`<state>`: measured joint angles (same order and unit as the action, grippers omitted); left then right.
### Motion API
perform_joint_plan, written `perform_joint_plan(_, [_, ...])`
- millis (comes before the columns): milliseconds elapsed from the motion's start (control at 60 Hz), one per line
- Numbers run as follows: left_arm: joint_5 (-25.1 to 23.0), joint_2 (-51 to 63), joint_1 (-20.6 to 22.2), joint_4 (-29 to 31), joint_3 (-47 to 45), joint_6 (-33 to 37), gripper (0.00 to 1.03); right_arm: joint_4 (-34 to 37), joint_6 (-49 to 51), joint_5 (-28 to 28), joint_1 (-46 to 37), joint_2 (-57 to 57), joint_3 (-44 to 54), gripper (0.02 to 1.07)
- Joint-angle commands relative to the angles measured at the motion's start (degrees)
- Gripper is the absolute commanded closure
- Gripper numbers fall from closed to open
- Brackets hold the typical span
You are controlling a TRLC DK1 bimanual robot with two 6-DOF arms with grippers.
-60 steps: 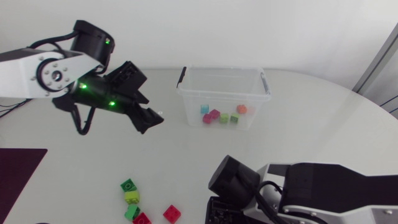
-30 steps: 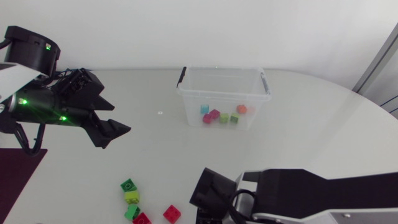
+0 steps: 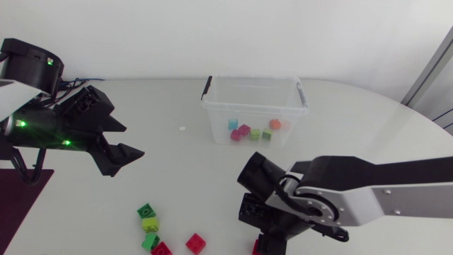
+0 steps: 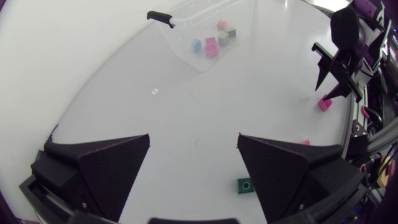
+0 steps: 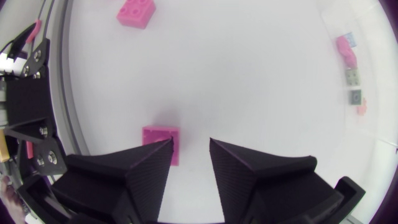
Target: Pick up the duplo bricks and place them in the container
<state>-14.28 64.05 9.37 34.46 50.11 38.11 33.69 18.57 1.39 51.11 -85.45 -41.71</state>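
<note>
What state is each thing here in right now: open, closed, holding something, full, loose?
container: open-topped, several bricks inside.
left gripper: open, holding nothing.
right gripper: open, low over the table, gripping nothing.
pink brick: loose on the table, at one fingertip of the right gripper.
green bricks: loose on the table.

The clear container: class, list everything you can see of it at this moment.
The container is a clear, see-through plastic box, rectangular, with no lid on and a black handle at one short end. It stands upright on the white table, toward its far side. Six small bricks lie inside: blue, two pink, two green and orange. Nothing outside touches it.
</note>
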Motion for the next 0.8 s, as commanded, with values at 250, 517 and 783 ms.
perform_joint_plan(250, [-1.89, -1.39, -2.77, 0.35, -2.21, 3.29, 0.05, 6.83, 2.88, 2.22, -4.79, 4.68, -6.98, 0.54])
perform_joint_plan(517, [-3.47, -1.91, -5.15, 0.7, -3.61, 5.31, 0.05, 7.88, -4.59, 4.59, 1.97, 3.89, -2.85, 0.31])
perform_joint_plan(783, [-3.65, -1.91, -5.15, 0.35, -5.37, 6.01, 0.05, 6.47, -5.3, 5.03, 2.94, 1.16, 0.49, 0.31])
